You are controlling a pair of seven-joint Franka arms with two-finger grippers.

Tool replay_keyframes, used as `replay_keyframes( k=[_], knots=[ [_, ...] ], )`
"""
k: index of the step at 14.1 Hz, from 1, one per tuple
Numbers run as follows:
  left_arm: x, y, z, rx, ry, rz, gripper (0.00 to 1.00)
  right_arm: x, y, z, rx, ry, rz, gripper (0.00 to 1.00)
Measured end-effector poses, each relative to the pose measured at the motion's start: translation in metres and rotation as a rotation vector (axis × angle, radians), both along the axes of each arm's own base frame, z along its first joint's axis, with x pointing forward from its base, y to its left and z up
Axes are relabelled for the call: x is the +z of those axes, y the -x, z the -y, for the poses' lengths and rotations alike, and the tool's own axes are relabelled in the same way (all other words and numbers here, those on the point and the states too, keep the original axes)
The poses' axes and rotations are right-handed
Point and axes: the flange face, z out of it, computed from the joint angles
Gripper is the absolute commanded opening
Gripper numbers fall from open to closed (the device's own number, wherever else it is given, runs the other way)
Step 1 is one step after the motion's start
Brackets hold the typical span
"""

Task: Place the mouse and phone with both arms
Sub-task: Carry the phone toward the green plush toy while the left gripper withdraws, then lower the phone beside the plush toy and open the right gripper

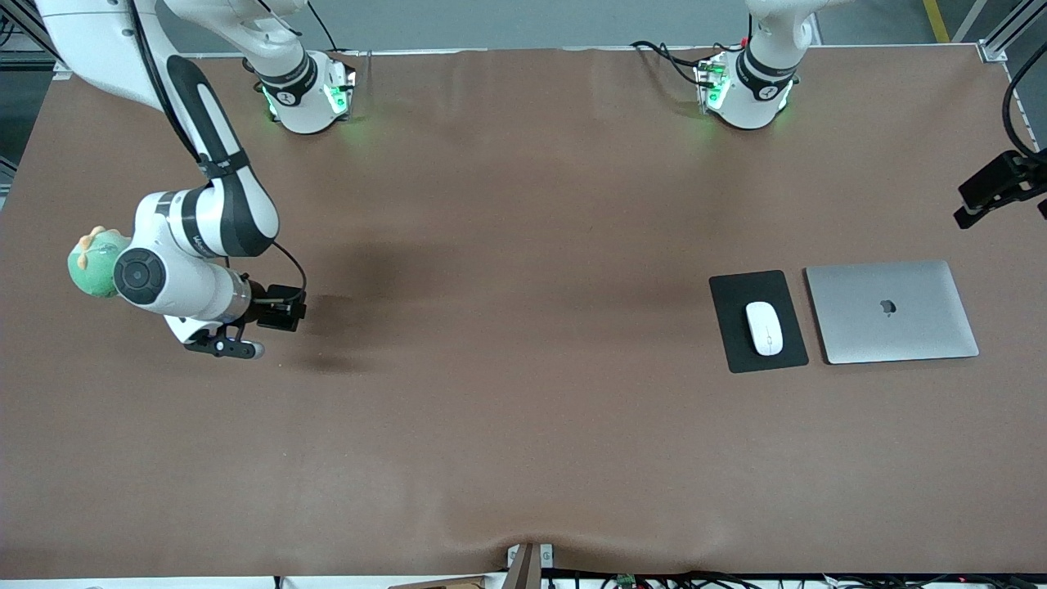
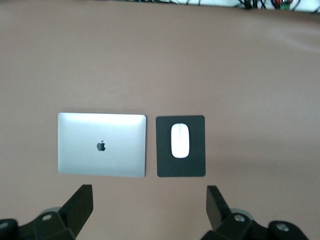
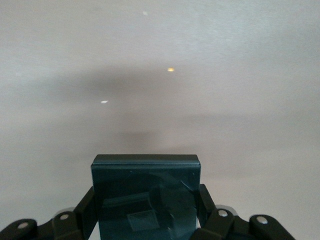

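The white mouse [image 1: 764, 328] lies on a black mouse pad [image 1: 736, 343] beside a closed silver laptop [image 1: 891, 335], toward the left arm's end of the table. In the left wrist view the mouse [image 2: 180, 140] shows on the pad [image 2: 165, 160]. My left gripper [image 2: 149, 195] is open and empty, high over the table beside the pad and laptop; it shows at the right edge of the front view. My right gripper [image 1: 233, 348] hangs low over the table at the right arm's end. It is shut on the black phone [image 3: 146, 190], which fills the space between its fingers [image 3: 86, 207].
A green plush toy [image 1: 94, 263] sits by the right arm's wrist near the table edge. My black left gripper [image 1: 1002, 188] juts in at the left arm's end. The laptop also shows in the left wrist view [image 2: 101, 160].
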Motion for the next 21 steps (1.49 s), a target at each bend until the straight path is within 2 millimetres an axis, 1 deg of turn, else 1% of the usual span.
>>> replay_keyframes(
  k=[1,3,6,9,12,13,15,17,19,20,21],
  knots=[
    [-0.007,0.001,0.006,-0.024,-0.001,-0.016,1.00,-0.007,0.005,0.015,0.016,-0.006,0.002,0.00],
    [-0.017,0.007,0.015,-0.070,0.012,-0.039,1.00,-0.014,0.011,0.040,0.030,-0.014,0.000,0.00],
    [-0.016,0.014,0.017,-0.075,0.021,-0.040,1.00,-0.023,0.019,0.060,0.058,0.005,-0.010,0.00],
    [-0.016,0.014,0.017,-0.067,0.022,-0.041,1.00,-0.036,0.031,0.076,0.101,0.021,0.000,0.00],
    [-0.017,0.014,0.016,-0.056,0.023,-0.043,1.00,-0.046,0.042,0.108,0.126,0.011,0.014,0.00],
    [-0.017,0.014,0.015,-0.053,0.023,-0.042,1.00,-0.050,0.046,0.115,0.129,0.010,0.016,0.00],
    [-0.015,0.013,0.014,-0.051,0.023,-0.034,1.00,-0.062,0.055,0.121,0.129,0.012,0.025,0.00],
    [-0.015,0.012,0.014,-0.050,0.023,-0.033,1.00,-0.077,0.062,0.119,0.142,0.015,0.028,0.00],
    [-0.017,0.011,0.014,-0.050,0.023,-0.033,1.00,-0.087,0.066,0.117,0.171,0.024,0.020,0.00],
    [-0.018,0.010,0.014,-0.051,0.023,-0.034,1.00,-0.086,0.066,0.117,0.177,0.025,0.021,0.25],
    [-0.020,0.009,0.014,-0.051,0.023,-0.037,1.00,-0.087,0.066,0.117,0.181,0.026,0.021,0.79]
  ],
)
